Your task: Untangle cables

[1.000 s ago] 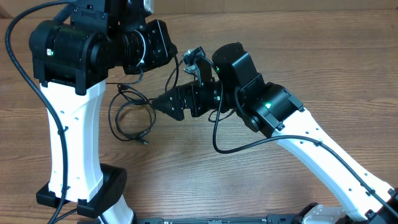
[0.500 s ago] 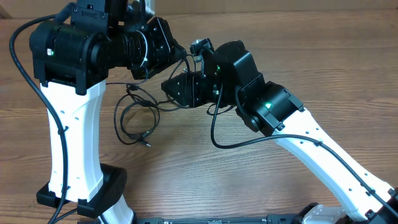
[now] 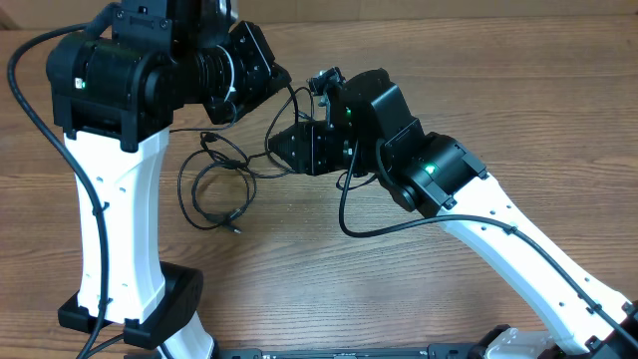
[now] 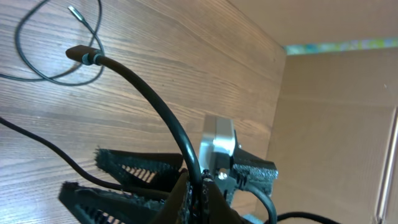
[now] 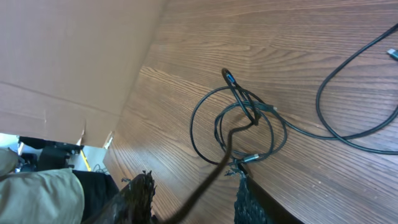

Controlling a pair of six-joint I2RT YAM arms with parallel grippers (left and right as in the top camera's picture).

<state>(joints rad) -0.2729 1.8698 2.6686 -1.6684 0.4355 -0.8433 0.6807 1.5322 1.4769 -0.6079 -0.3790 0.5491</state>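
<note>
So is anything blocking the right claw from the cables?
Nothing visible does. The right gripper looks open, and only bare table lies between it and the cables. One strand runs up between its jaws, but that is a cable itself.

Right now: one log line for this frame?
left gripper: shut on plug-end cable | right gripper: open around cord | cables: looped bundle on table

cables (image 3: 211, 163) on table (image 3: 299, 284) — centre-left, beside left arm (image 3: 120, 209)

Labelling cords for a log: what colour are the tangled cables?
Black cables, clearest in the right wrist view.
</note>
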